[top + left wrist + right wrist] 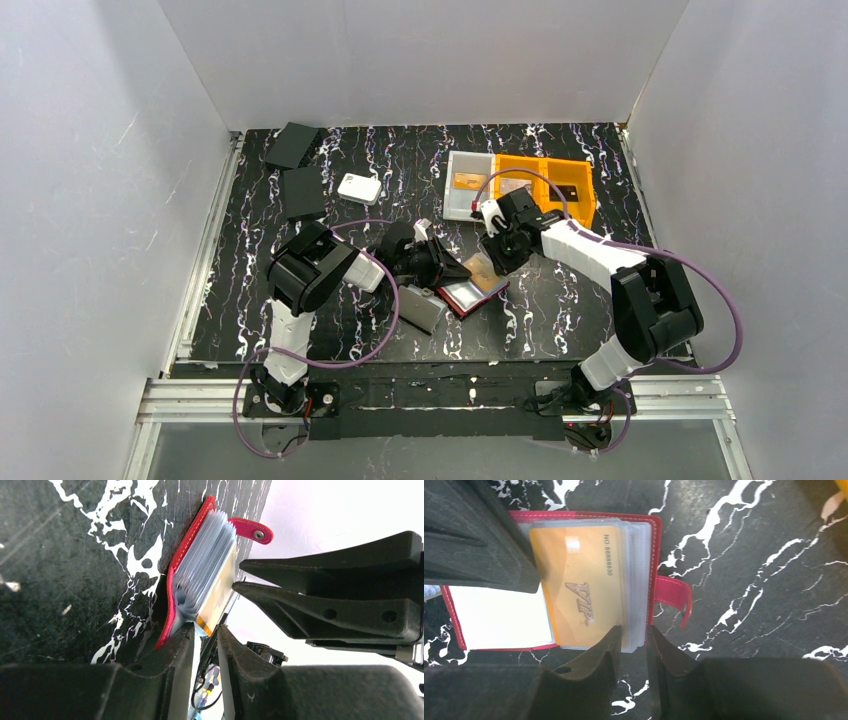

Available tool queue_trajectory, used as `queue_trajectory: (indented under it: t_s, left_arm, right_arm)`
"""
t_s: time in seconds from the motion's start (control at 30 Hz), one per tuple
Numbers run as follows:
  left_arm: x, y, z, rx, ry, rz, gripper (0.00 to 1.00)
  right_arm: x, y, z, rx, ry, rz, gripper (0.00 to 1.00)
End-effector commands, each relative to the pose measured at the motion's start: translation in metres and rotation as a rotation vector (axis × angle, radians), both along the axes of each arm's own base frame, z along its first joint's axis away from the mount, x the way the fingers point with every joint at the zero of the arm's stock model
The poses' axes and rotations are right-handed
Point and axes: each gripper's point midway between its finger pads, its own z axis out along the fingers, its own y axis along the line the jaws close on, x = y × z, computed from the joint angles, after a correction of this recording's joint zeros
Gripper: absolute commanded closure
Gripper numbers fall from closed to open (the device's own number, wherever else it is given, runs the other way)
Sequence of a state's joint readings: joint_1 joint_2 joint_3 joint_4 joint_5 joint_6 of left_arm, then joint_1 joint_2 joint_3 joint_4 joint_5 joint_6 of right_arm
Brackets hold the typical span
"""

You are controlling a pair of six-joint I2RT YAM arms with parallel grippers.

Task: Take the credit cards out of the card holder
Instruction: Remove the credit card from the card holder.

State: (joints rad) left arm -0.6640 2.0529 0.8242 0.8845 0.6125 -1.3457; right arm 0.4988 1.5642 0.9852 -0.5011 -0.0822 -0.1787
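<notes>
The dark red card holder (472,293) lies open at the table's middle, its snap tab (674,600) out to one side. An orange-gold credit card (579,580) sits in the top clear sleeve. My left gripper (206,630) reaches in from the left. It is part open at the card holder (175,595), with the corner of the orange card's sleeve between its fingertips. My right gripper (634,630) hangs just over the card's outer edge and the sleeve stack. Its jaws stand a narrow gap apart, and the right wrist view shows the edge of the sleeve stack between them.
A grey flat case (422,308) lies under the left gripper. A yellow bin (560,185) and a pale tray (452,205) holding a card stand at the back right. A white box (359,188) and two dark cases (302,192) lie at the back left.
</notes>
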Motion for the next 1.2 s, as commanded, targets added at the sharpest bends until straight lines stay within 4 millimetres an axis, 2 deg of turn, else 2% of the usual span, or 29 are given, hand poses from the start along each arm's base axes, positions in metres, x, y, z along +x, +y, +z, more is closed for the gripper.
queue_trajectory:
  t_s: [0.0, 0.2, 0.37, 0.5, 0.7, 0.8, 0.9, 1.17]
  left_arm:
    - [0.007, 0.000, 0.017, -0.017, -0.044, 0.012, 0.76]
    - [0.008, -0.001, 0.018, -0.019, -0.043, 0.011, 0.77]
    - [0.008, -0.002, 0.019, -0.022, -0.044, 0.010, 0.76]
    - [0.007, -0.001, 0.019, -0.022, -0.046, 0.008, 0.76]
    - [0.008, -0.002, 0.021, -0.026, -0.048, 0.008, 0.76]
    - [0.008, -0.002, 0.021, -0.026, -0.047, 0.008, 0.76]
    - [0.008, -0.002, 0.021, -0.026, -0.046, 0.008, 0.76]
    - [0.007, -0.002, 0.021, -0.026, -0.045, 0.008, 0.76]
  right_arm:
    - [0.018, -0.008, 0.016, 0.021, -0.075, -0.059, 0.67]
    - [0.011, -0.008, 0.008, 0.032, -0.040, -0.050, 0.68]
    - [0.004, 0.008, 0.013, 0.116, -0.011, -0.002, 0.68]
    - [0.003, 0.013, 0.022, 0.153, -0.029, 0.012, 0.68]
    - [0.009, 0.002, 0.015, 0.091, -0.046, -0.022, 0.68]
    - [0.022, -0.006, 0.024, 0.055, -0.110, -0.065, 0.68]
    - [0.019, -0.003, 0.028, 0.078, -0.114, -0.058, 0.68]
    - [0.011, 0.003, 0.011, 0.086, -0.042, -0.029, 0.68]
